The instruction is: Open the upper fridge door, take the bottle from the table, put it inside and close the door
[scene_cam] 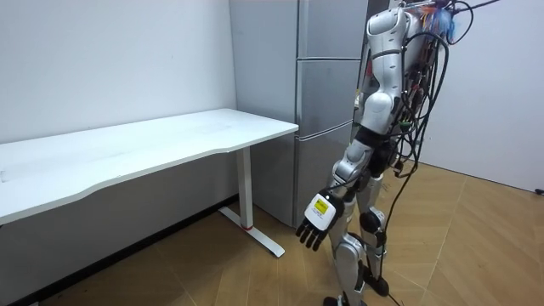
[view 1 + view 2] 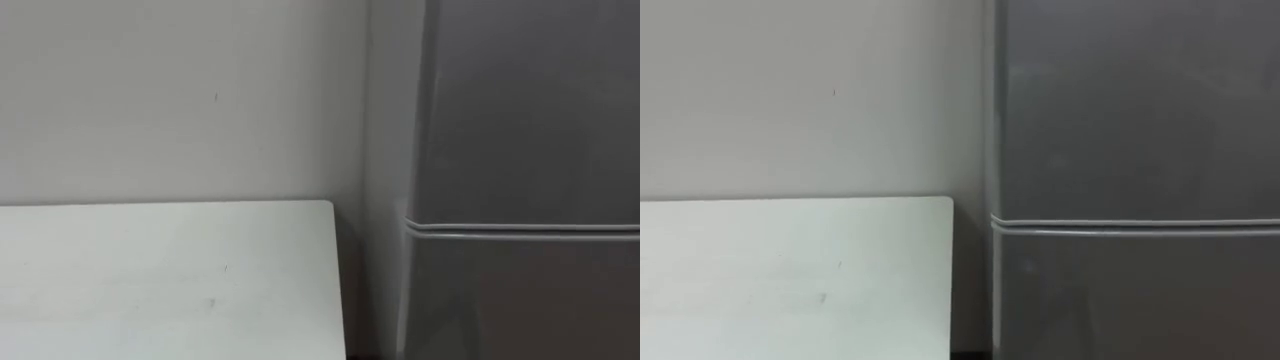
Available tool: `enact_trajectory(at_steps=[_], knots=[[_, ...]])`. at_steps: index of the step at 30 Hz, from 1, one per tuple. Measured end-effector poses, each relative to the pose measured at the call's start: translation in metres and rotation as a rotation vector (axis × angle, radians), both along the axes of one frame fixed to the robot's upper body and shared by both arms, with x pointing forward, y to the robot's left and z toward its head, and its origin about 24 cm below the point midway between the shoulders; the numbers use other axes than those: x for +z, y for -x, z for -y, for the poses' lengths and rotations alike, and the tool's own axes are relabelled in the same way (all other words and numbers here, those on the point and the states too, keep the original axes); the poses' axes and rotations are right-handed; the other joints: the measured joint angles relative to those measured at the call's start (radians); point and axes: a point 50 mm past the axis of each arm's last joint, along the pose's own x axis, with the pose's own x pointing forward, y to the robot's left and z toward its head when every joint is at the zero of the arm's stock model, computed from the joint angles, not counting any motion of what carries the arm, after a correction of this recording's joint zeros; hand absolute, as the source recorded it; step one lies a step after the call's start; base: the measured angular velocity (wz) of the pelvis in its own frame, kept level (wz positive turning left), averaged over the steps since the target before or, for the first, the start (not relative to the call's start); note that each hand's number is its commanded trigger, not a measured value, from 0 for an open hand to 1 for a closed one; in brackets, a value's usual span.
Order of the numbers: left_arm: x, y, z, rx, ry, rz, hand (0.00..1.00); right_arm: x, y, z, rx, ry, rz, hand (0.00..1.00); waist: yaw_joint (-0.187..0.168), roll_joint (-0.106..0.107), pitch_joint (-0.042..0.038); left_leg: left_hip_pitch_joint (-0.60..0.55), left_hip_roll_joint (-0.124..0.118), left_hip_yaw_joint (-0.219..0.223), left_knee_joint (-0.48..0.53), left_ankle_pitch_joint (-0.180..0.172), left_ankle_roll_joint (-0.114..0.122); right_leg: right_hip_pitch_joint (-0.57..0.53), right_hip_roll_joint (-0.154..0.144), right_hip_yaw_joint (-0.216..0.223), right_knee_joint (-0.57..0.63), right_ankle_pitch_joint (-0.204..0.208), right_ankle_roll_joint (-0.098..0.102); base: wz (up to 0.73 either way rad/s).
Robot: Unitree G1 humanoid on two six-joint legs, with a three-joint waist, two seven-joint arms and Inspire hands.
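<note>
Eye views: fridge (image 2: 520, 120) at right, both doors shut, the seam between upper and lower door running level; table (image 2: 160, 270) at left, its corner just beside the fridge; wall (image 2: 180, 100) behind. Room view: the robot stands upright on the wood floor (image 1: 476, 238), close to the fridge front (facing it). Its left hand (image 1: 316, 223) hangs low by the thigh, fingers loosely spread, holding nothing. Where the bottle is cannot be told.
</note>
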Motion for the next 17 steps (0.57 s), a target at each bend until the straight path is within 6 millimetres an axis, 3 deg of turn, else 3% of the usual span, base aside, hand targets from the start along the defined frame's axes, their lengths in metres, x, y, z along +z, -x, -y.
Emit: enact_trajectory(at_steps=[17], knots=[[-0.0019,0.0000,0.0001,0.002,0.002,-0.018,0.00,-0.0035,-0.0021,-0.0001,-0.016,-0.076,-0.023,0.00,0.001,-0.009,0.0027,-0.008,-0.001,-0.020,0.001,0.000,0.000,0.000,-0.001,-0.016,-0.003,0.000,0.000,0.01]])
